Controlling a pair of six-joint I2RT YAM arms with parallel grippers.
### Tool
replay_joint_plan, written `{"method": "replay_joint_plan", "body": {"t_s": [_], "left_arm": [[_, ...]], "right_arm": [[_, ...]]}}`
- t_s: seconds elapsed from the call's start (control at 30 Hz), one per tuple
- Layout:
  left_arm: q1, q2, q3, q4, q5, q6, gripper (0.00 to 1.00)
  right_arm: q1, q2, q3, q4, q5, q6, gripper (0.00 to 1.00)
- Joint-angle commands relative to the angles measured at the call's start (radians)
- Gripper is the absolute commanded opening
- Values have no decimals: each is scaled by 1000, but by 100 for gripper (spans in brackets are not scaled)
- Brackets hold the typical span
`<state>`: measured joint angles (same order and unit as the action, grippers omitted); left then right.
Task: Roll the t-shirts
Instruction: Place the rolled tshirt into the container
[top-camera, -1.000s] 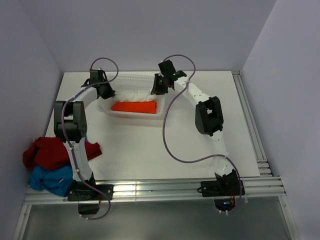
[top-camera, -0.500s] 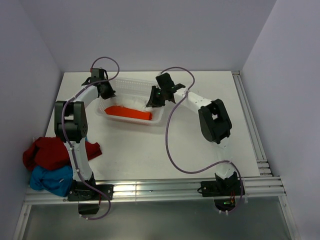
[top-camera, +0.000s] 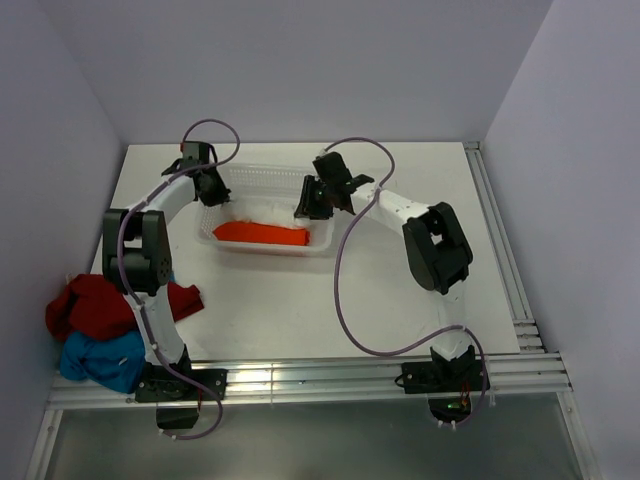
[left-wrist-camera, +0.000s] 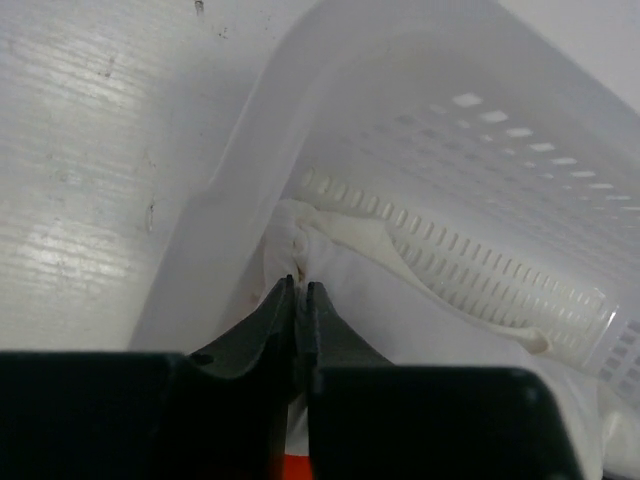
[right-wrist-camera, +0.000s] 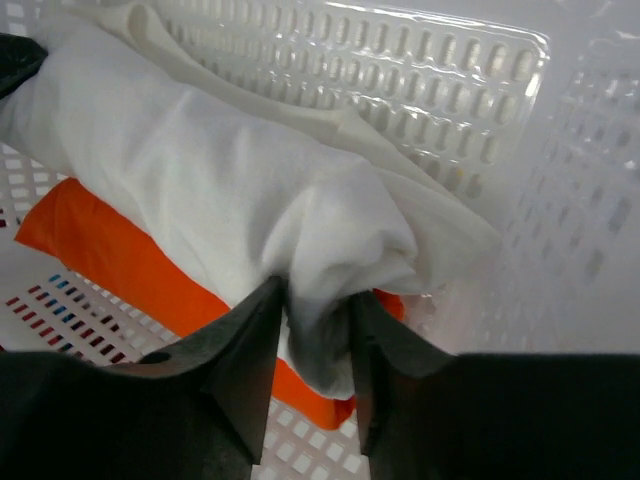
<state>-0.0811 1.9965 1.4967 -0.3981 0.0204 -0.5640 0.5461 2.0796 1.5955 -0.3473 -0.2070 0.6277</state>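
Your left arm (top-camera: 140, 250) runs up from its base, folds at a raised elbow, and sends its forearm to the left end of the basket (top-camera: 270, 178). There the left tool (left-wrist-camera: 300, 295) dips in at the corner, its jaws pressed together on a puckered bit of the white tee (right-wrist-camera: 230, 170).

Your right arm (top-camera: 435, 245) bends at an elbow to the right of the basket. Its forearm stretches leftward, and the right tool (right-wrist-camera: 315, 295) tips down into the basket's right end. Its jaws pinch a bunched end of the same white tee, with cloth bulging between the fingers (right-wrist-camera: 250, 340).

The white tee lies lengthwise inside the basket along its far wall. The orange tee (right-wrist-camera: 120, 255) sits beside it on the near side, partly under it at the right end.

The red tee (top-camera: 100, 305) and blue tee (top-camera: 100, 360) are heaped together on the counter (top-camera: 400, 290), well to the near left of the basket. They lie against your left arm's lower link, with the blue one nearer you.
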Motion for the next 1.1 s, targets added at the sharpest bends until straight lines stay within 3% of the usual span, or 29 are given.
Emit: {"method": "replay_joint_plan", "body": {"t_s": [0.0, 0.13, 0.3, 0.53, 0.57, 1.07], "left_arm": [[18, -80, -48, -12, -83, -7, 15], [18, -137, -90, 34, -76, -10, 27], [17, -166, -99, 41, -66, -7, 34], [12, -231, -141, 82, -34, -4, 36], [3, -235, -141, 84, -37, -2, 36], [-22, -179, -125, 90, -60, -4, 34]], "right_arm": [[-6, -42, -74, -110, 113, -49, 46], [-3, -95, -106, -79, 135, -45, 47], [5, -105, -59, -122, 199, -65, 50], [21, -112, -20, -170, 277, -74, 60], [23, -112, -9, -176, 288, -75, 65], [37, -246, -57, -93, 377, -100, 69]]}}
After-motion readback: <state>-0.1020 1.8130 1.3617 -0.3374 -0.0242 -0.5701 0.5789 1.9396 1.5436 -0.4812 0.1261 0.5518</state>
